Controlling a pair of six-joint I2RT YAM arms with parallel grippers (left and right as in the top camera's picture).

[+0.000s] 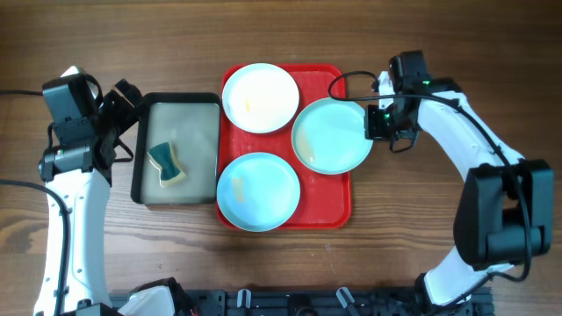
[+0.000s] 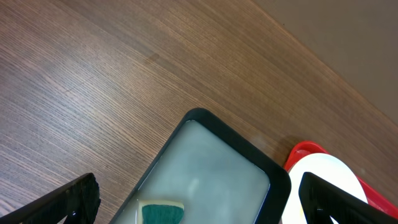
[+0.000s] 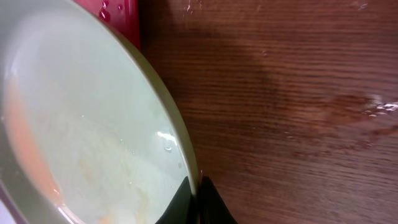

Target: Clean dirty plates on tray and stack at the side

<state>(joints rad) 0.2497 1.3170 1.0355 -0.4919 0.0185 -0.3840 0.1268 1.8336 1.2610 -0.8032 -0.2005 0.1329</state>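
Plates: three sit on the red tray [image 1: 338,206] at mid-counter [image 1: 281,31]. The white plate [image 1: 261,96] lies at the tray's far left corner, one turquoise plate [image 1: 258,190] at the near left, and the second turquoise plate [image 1: 332,134] overhangs the tray's right rim.

Right fingers [image 1: 376,122]: closed narrow on the right edge of the overhanging plate; the right wrist view shows the two tips pinching its rim [image 3: 186,155] from either side, with an orange smear on the plate face. This arm is the nearer to that plate; the plate extends leftward from the grip, back over the tray.

Left fingers [image 2: 199,196]: spread wide and holding nothing, poised above the far edge of the black-rimmed tray [image 1: 139,149], which sits just left of the red tray and holds a sponge [image 1: 167,164].

Judgement: the gripped plate appears to be the first one in hand; none is stacked at the side yet.
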